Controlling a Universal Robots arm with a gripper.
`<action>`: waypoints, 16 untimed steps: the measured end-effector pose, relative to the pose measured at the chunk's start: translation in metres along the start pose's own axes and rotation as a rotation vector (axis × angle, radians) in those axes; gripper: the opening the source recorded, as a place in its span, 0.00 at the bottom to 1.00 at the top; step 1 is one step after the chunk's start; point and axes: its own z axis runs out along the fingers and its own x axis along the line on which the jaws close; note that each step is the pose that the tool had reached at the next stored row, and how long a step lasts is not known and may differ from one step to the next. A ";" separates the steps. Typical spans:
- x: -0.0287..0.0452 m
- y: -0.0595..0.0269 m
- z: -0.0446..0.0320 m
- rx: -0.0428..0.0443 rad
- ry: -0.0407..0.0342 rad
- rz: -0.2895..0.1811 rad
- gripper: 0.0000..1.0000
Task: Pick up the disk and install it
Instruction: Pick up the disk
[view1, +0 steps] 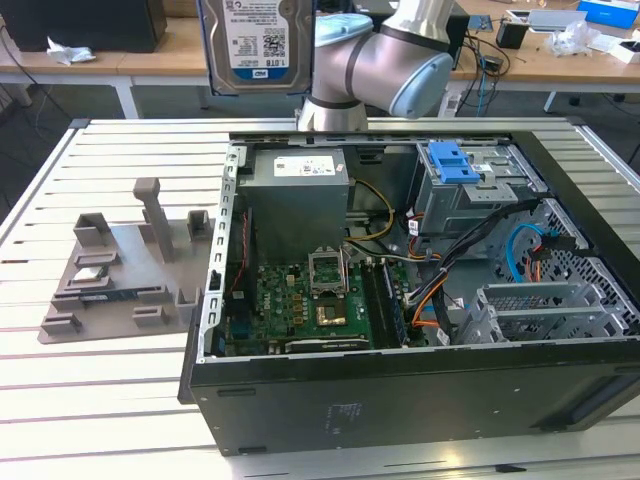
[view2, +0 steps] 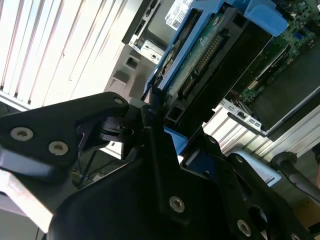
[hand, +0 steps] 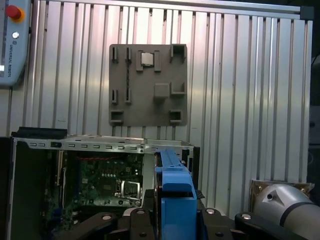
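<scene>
The disk (view1: 255, 45), silver with a white-and-blue label and blue side rails, hangs upright high above the back left of the open computer case (view1: 400, 400). In the second wrist view my gripper (view2: 160, 107) is shut on the disk (view2: 210, 50), its black fingers (view2: 150, 125) clamping the edge with the connector side showing. In the first wrist view the disk's blue rail (hand: 175, 185) stands edge-on between the gripper's black parts (hand: 175, 212), over the case's motherboard end.
A metal drive cage (view1: 480, 195) with a blue latch (view1: 452, 160) sits at the case's back right. A grey fixture plate (view1: 120, 270) holding a green memory stick (view1: 105, 295) lies on the slatted table (view1: 100, 400) at the exterior view's left. Cables cross the case's right half.
</scene>
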 end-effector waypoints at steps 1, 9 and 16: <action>0.0004 -0.0041 -0.0001 -0.0001 0.0000 0.000 0.36; 0.0041 -0.0260 -0.0008 -0.0003 0.0000 0.000 0.36; 0.0095 -0.0543 -0.0015 -0.0004 0.0000 0.000 0.36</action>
